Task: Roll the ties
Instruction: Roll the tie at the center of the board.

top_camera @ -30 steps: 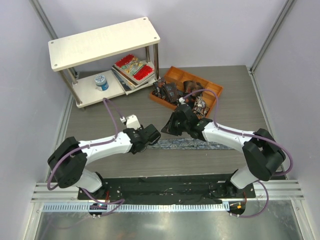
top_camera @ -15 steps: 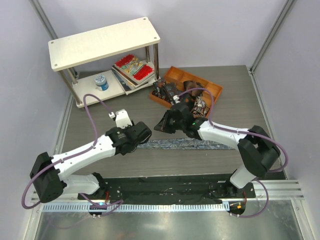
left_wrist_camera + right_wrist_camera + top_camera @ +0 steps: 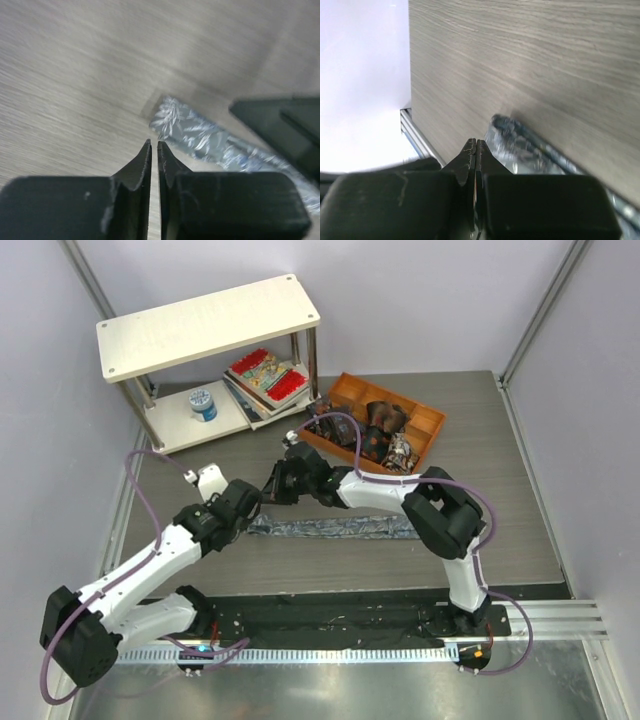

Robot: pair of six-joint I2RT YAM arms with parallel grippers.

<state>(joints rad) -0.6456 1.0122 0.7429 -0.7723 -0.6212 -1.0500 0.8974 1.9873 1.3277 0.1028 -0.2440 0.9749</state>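
A long grey-blue speckled tie [image 3: 335, 527] lies flat across the middle of the table. Its left end shows in the left wrist view [image 3: 175, 122] and in the right wrist view [image 3: 512, 142]. My left gripper [image 3: 252, 504] hovers just above that left end, jaws shut and empty [image 3: 154, 144]. My right gripper [image 3: 274, 488] is close beside it, just behind the same end, shut and empty [image 3: 476, 141]. Several small dark rolled ties with red and orange prints [image 3: 375, 435] sit in the orange tray [image 3: 432, 425].
A white two-level shelf [image 3: 205, 325] stands at the back left, with red-patterned books [image 3: 265, 375] and a blue-and-white spool [image 3: 203, 403] on its lower level. Metal rails run along the table's left, right and near edges.
Both arms have swept left along the tie, from its middle to its left end. The visible stretch of the tie now lies further left.
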